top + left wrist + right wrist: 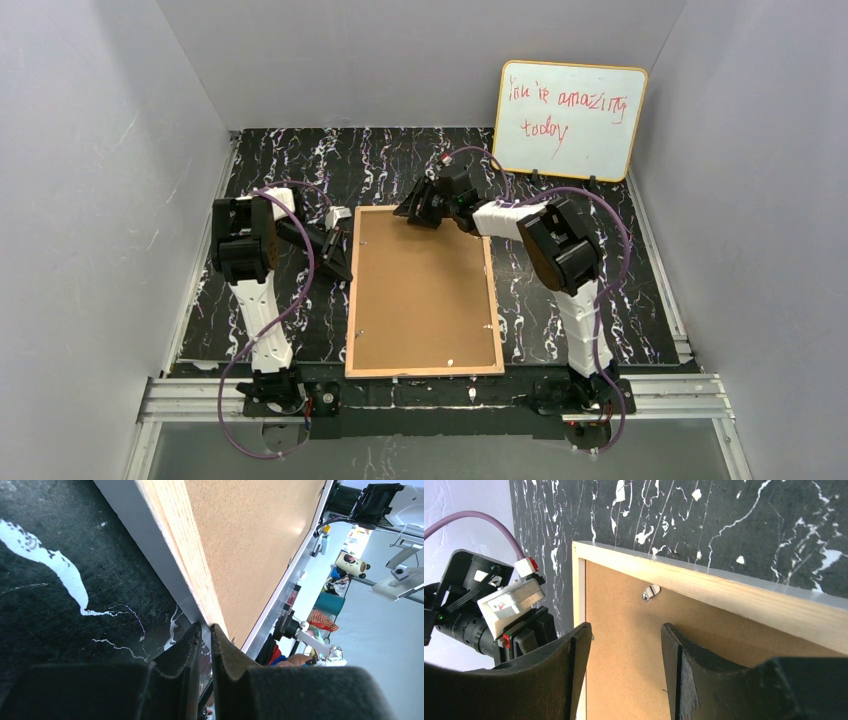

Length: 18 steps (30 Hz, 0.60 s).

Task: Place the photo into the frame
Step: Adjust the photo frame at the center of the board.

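Frame (352,300), back up on surface (280,160): I am resting left hand (206,628), pressed together, at its left rim; I am hovering right hand (626,630), spread, over backing board (420,290).

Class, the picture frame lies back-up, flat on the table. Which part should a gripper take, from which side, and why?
Probably the thin wooden rim of the frame, on its long left side, approached low from the left, beside the shut left gripper. Lying flat, its broad back outspans any jaws; only the edge is narrow enough.
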Motion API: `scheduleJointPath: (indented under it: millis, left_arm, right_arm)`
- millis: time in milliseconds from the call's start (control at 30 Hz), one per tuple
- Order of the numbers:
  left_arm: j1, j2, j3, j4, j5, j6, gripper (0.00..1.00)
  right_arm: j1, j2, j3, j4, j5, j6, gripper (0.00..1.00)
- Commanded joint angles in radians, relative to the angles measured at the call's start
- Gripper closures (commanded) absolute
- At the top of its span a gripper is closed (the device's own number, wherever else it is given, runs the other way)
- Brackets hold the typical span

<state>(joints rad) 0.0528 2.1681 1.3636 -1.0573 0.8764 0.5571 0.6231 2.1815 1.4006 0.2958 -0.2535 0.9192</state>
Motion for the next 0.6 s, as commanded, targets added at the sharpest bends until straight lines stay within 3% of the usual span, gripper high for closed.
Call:
scheduleJointPath:
  millis: [0,567]
  left_arm:
    - [-0.027,0.034,-0.008,0.103,-0.084,0.060,0.91]
    - [-0.027,0.039,-0.007,0.102,-0.083,0.070,0.91]
  right_arm:
    - [0.003,0.068,0.050,-0.014,0.002,0.012,0.38]
    - [0.004,0.143,0.133,-0.009,-0.001,0.037,0.40]
